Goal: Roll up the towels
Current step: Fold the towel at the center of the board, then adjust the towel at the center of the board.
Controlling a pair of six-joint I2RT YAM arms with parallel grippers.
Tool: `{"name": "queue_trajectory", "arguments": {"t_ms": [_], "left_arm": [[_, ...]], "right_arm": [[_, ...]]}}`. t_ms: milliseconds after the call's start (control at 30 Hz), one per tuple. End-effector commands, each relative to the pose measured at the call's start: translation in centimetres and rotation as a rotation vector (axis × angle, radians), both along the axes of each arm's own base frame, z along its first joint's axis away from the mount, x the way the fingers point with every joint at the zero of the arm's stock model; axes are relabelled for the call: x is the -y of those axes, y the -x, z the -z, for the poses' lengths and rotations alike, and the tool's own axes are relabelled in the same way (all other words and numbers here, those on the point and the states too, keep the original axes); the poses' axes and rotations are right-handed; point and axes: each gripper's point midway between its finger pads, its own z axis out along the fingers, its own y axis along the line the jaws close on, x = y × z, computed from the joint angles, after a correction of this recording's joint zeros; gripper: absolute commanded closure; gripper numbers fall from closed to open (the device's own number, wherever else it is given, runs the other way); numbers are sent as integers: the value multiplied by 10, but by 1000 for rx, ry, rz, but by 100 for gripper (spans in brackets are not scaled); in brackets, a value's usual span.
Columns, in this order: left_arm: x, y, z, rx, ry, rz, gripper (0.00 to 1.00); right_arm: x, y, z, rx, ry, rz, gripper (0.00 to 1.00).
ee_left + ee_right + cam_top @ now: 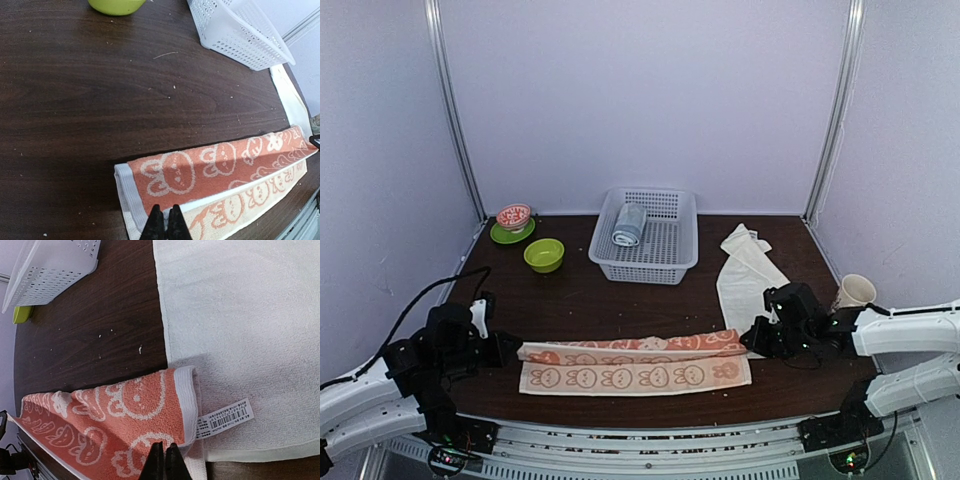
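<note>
Pinching both ends: left gripper [165,222] and right gripper [164,457] each clamped on the salmon-orange towel [635,366], at 6 o'clock on the table [580,300]. Its 3 o'clock end overlaps the cream towel [240,340]; rolling could drag that along, I'd reckon.

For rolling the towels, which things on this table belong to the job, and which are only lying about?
Job: orange towel, cream towel, grey rolled towel, white basket.
Lying about: green bowl, patterned bowl, green plate, cup.
</note>
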Motion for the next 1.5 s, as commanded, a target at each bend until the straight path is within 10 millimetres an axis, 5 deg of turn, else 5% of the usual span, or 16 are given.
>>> {"name": "queue_trajectory", "arguments": {"t_ms": [0, 233, 267, 400, 467, 533, 700, 767, 867, 933, 1200, 1467], "left_arm": [[-4, 6, 14, -45, -18, -5, 100], [-9, 14, 19, -78, -26, -4, 100], [-9, 16, 20, -87, -28, -2, 97], [-4, 20, 16, -111, 3, 6, 43], [-1, 20, 2, -99, 27, 10, 13], [1, 19, -19, -73, 52, 7, 2], [-1, 12, -51, -49, 42, -26, 6], [6, 7, -50, -91, 27, -22, 16], [20, 7, -34, -213, -2, -8, 45], [21, 10, -22, -273, -54, -25, 53], [7, 27, 14, -374, -75, -123, 57], [8, 29, 22, -374, -70, -111, 60]], "right_arm": [[3, 5, 3, 4, 12, 18, 100], [0, 20, 10, -15, 19, -19, 100], [-2, 22, 10, -14, 16, -32, 92], [-8, 31, -2, -1, 0, -86, 42], [-5, 35, -10, 4, 9, -94, 30], [1, 36, -22, 27, 22, -91, 26], [6, 22, -53, 134, 43, -71, 30], [-2, 17, -56, 134, 46, -89, 36], [-12, 14, -48, 98, 66, -109, 47], [-8, 14, -39, 83, 94, -100, 50], [5, 32, -4, -11, 121, -97, 57], [5, 39, 13, -55, 115, -101, 66]]}}
